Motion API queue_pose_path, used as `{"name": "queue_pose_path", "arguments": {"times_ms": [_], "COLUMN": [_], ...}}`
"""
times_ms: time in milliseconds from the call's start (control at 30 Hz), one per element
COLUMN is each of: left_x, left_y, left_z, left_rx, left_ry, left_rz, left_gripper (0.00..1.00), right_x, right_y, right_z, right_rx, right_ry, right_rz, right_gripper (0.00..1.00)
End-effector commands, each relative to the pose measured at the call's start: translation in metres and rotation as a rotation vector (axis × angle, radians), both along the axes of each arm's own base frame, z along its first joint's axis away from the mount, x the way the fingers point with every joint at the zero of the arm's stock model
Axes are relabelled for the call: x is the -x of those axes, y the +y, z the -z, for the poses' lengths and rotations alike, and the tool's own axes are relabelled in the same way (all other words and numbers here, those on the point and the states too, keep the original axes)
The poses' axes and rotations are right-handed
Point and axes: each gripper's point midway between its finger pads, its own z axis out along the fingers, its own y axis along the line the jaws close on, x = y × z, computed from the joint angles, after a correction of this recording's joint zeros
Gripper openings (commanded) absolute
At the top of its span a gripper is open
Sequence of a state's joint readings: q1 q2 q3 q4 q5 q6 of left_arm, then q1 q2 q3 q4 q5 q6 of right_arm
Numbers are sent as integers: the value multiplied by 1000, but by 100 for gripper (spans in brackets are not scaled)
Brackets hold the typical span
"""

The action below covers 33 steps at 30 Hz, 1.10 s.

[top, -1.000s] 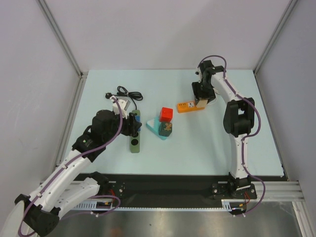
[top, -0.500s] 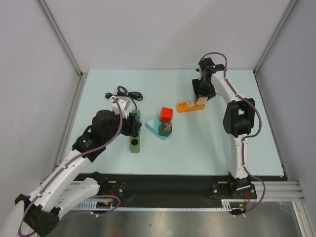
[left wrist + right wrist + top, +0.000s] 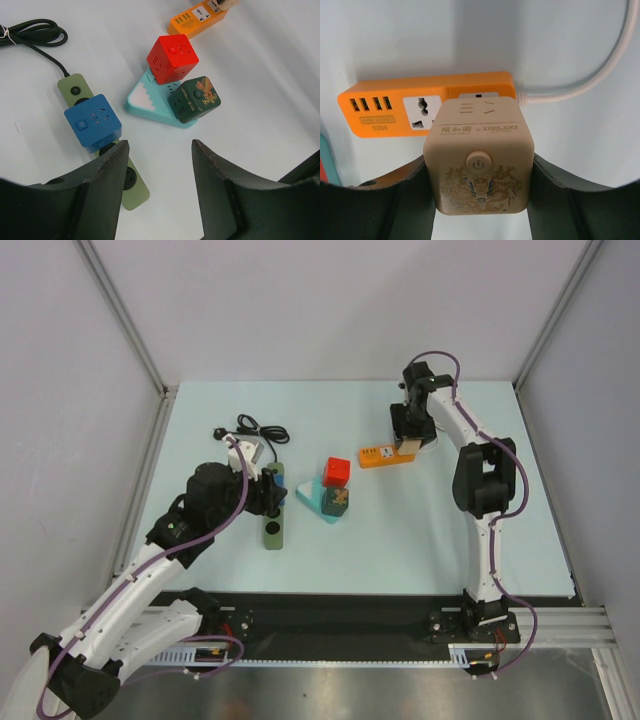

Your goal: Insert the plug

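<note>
Black and small, the plug is lying on the pale worktop at the far left. Its thin cord is sitting in a loose coil just to the plug's right and running on to the far end of a green strip. A blue cube is sitting on that strip near its far end. The left arm is reaching in from the near left, and its jaws are hanging open over the near part of the green strip with nothing between them, well apart from the plug. Right of the strip, a red cube and a dark green cube are resting on a light blue triangular base, the red one on the far side and the two touching. Farther right, the right arm is stretching to the far side, and its jaws are clamping a tan cube from both sides. They are holding it over the right part of an orange strip. Whether the cube is seated in the strip cannot be told. A white cord is leaving the orange strip's right end.
</note>
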<state>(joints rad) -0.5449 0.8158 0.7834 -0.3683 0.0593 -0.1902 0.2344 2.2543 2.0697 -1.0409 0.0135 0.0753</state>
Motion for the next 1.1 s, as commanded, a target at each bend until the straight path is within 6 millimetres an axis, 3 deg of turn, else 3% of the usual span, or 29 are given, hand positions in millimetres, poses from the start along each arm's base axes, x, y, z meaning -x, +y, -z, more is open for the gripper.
{"name": "queue_pose_path", "arguments": {"times_ms": [0,400,1067], "left_x": [-2,-2,-3], "left_y": [-2,-2,-1], "left_z": [-8,-10,-9], "left_rx": [9,13,9], "left_ry": [-39,-44,-41], "left_rz": [13,15,9], "left_gripper": [59,59,59], "right_x": [-4,-3,20], "right_y": [6,9,12], "right_z": [-18,-8,52], "right_rx": [-19,8,-20], "right_ry": [-65,-63,26], "right_rz": [4,-1,-48], "right_gripper": [0,0,0]}}
